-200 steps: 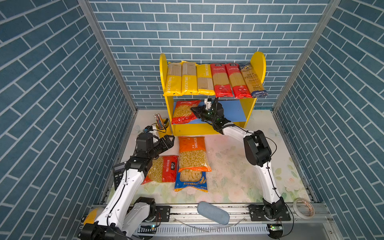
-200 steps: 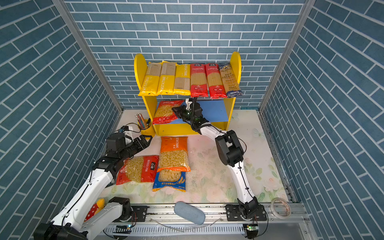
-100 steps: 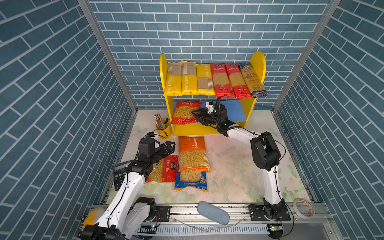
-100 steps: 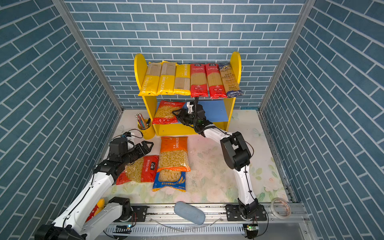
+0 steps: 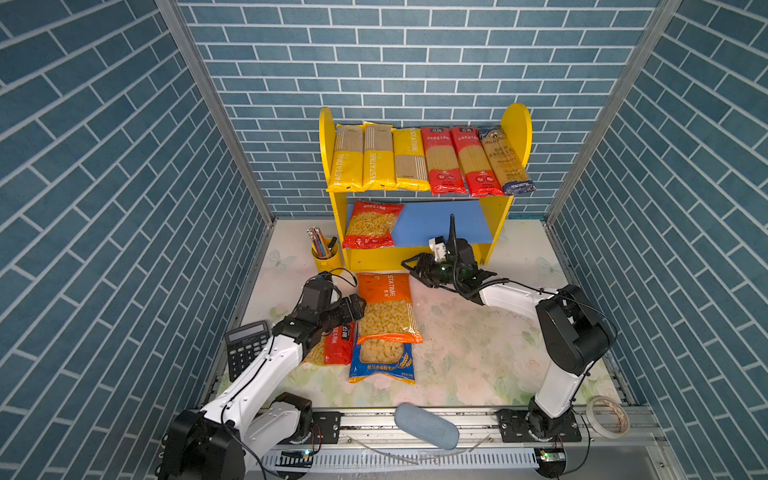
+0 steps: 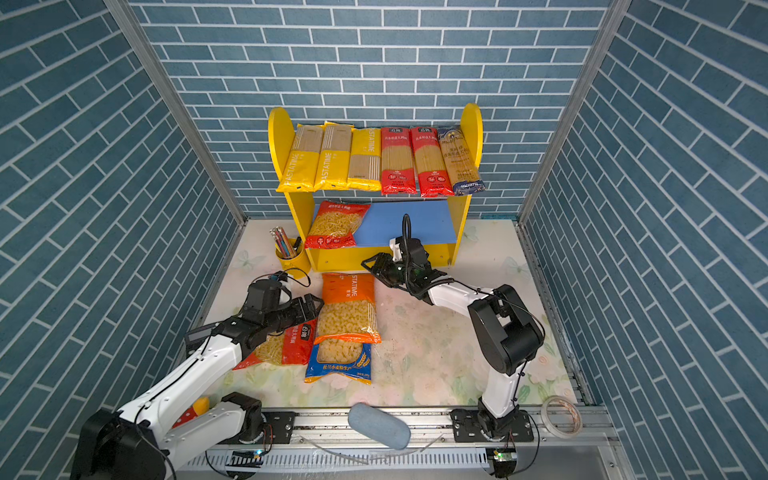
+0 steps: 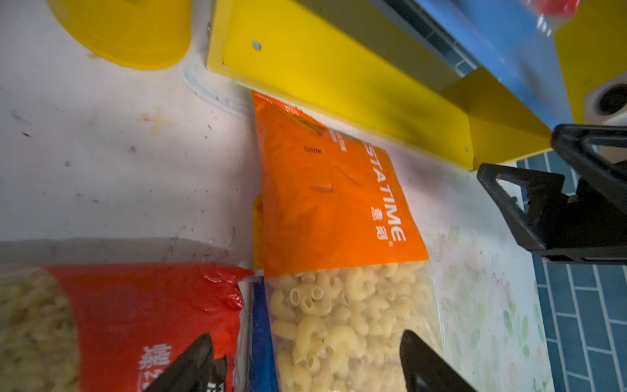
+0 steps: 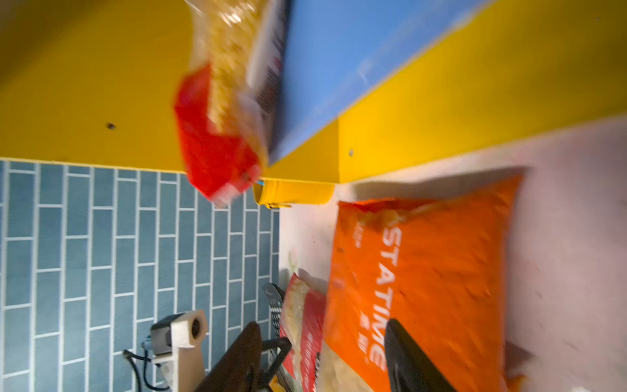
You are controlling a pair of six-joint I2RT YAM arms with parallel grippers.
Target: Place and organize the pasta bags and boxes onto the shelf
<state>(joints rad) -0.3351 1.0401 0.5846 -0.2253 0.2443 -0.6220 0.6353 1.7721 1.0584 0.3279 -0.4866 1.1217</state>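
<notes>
The shelf (image 5: 517, 137) holds several long spaghetti packs (image 5: 440, 162) on its upper tier, and a red macaroni bag (image 5: 370, 224) lies at the left of its blue lower board (image 6: 415, 226). On the floor, an orange bag (image 5: 386, 307) lies over a blue bag (image 5: 382, 361), with a red bag (image 5: 338, 345) to their left. My left gripper (image 5: 355, 305) (image 7: 305, 370) is open and empty, low over the seam between the red and orange bags. My right gripper (image 5: 415, 266) (image 8: 322, 366) stands open and empty before the shelf base, by the orange bag's far corner.
A yellow pencil cup (image 5: 326, 255) stands left of the shelf. A calculator (image 5: 245, 345) lies at the left floor edge and a tape roll (image 5: 609, 415) at the front right. A grey oblong object (image 5: 426, 424) rests on the front rail. Brick walls close in on three sides.
My right gripper opened, left the red bag on the lower board and drew back out of the shelf. My left gripper came nearer and lower, towards the floor bags.
</notes>
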